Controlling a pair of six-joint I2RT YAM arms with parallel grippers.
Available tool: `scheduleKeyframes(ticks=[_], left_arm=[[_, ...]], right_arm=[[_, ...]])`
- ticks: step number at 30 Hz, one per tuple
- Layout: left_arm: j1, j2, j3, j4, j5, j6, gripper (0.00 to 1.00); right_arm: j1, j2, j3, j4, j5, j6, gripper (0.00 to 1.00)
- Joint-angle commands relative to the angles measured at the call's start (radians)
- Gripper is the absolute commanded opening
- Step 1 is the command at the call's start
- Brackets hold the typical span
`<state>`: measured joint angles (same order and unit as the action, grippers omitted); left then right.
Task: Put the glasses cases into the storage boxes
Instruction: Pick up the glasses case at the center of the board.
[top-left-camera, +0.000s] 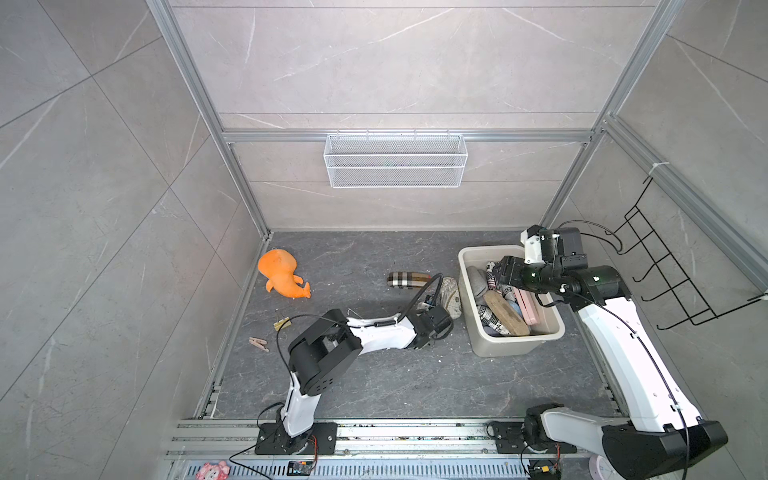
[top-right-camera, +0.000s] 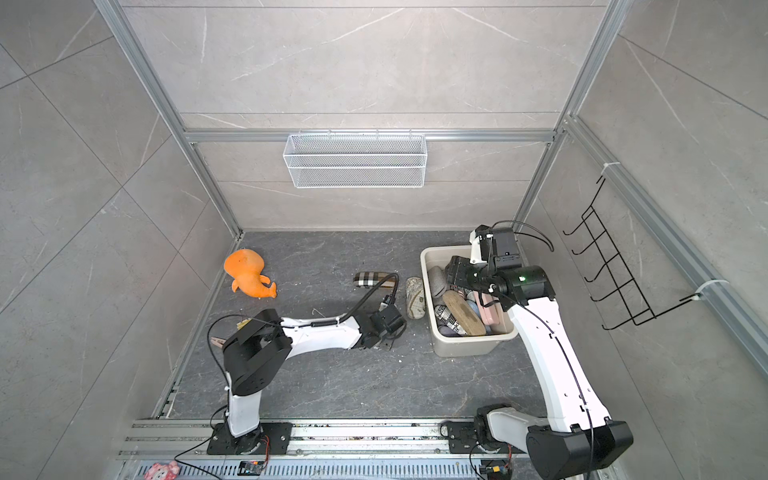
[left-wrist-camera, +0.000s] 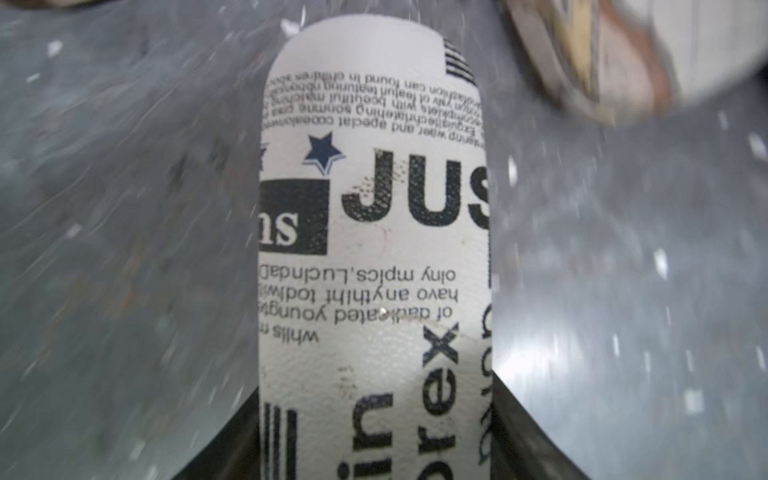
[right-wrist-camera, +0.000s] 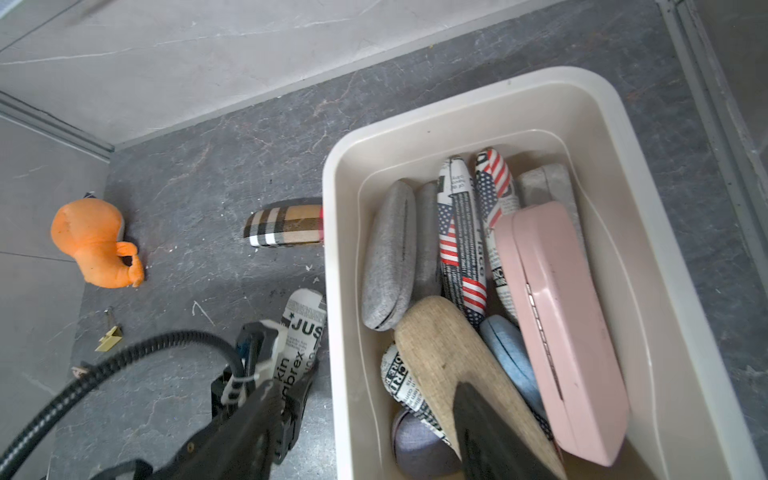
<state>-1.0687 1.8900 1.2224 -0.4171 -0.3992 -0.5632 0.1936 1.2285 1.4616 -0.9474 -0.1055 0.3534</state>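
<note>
Bearing cream tub (top-left-camera: 508, 347), dark veined floor (top-left-camera: 374, 374); grey walls (top-left-camera: 395, 62).

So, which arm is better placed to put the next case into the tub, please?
Left, probably: the left gripper grips the newspaper-print case beside the tub, while the right gripper hovers over the tub with no case visibly held.
</note>
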Motion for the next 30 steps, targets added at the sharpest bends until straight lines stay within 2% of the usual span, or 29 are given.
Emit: scheduleKeyframes(ticks=[1,7,11,14,17,21,30], left_arm=[[-0.016,-0.188,-0.058,0.015,-0.098,-0.063,0.58],[-0.018,-0.448,-0.238,0.077,-0.133,-0.084,0.57],[-0.018,-0.646,-0.364,0.179,-0.155,-0.034,0.58],[-0.009,-0.743,-0.436,0.247,-0.17,0.0,0.58],[0.016,-0.797,-0.47,0.264,-0.155,-0.001,0.58],[0.07,-0.843,-0.509,0.319,-0.081,0.001,0.58],[0.191,-0.83,-0.519,0.438,0.133,-0.01,0.58]], right_arm=[[0.049,-0.001,0.044,0.017,-0.013,0.035,0.68],[0.168,0.0,0.014,0.152,-0.016,0.091,0.68],[0.237,0.008,-0.016,0.237,-0.013,0.116,0.68],[0.278,0.026,-0.022,0.273,-0.004,0.139,0.68],[0.318,0.049,-0.004,0.274,0.005,0.144,0.68],[0.367,0.065,-0.001,0.277,0.045,0.15,0.68],[0.446,0.077,-0.014,0.274,0.103,0.15,0.69]])
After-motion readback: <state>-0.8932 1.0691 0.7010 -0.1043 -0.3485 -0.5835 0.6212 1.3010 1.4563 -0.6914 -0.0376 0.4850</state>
